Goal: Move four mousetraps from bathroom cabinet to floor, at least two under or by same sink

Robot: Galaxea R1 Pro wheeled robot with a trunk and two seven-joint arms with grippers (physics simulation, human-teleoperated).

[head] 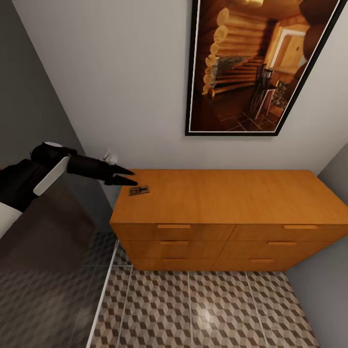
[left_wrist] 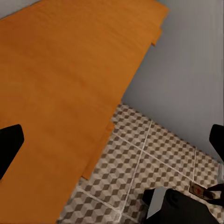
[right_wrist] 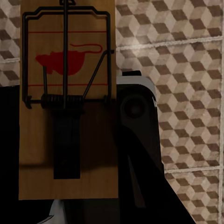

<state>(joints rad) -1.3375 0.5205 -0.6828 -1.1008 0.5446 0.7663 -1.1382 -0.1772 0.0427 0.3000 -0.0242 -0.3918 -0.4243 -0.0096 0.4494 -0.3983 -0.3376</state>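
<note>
1. The left gripper (head: 126, 177) reaches over the cabinet's (head: 217, 198) far-left corner, its two dark fingers (head: 124, 171) spread apart with nothing between them.
2. A mousetrap (head: 139, 190) lies flat on the cabinet top just beside those fingertips, a little nearer the front edge; from the head view I cannot tell whether the lower finger touches it.
3. In the left wrist view the fingers (left_wrist: 9, 144) sit at the two far edges of the picture, wide apart, over the orange-brown top (left_wrist: 60, 93) and the cube-patterned floor (left_wrist: 140, 163) beyond its edge.
4. In that same view a small brown slab with a red mark (left_wrist: 199, 190) shows low near the edge, next to dark robot parts; too small to say more.
5. The right wrist view shows a second mousetrap (right_wrist: 67, 93) close up: a wooden slab with a red mouse print, a dark wire bar and a coiled spring.
6. This trap sits against the right gripper's dark body (right_wrist: 140, 140), above the tiled floor (right_wrist: 186, 70). The fingertips are hidden behind the slab, so I cannot tell whether they are clamped on it.
7. Above the cabinet a dark-framed picture (head: 256, 63) hangs on the pale wall.
8. All visible drawers (head: 174, 232) are closed.
</note>
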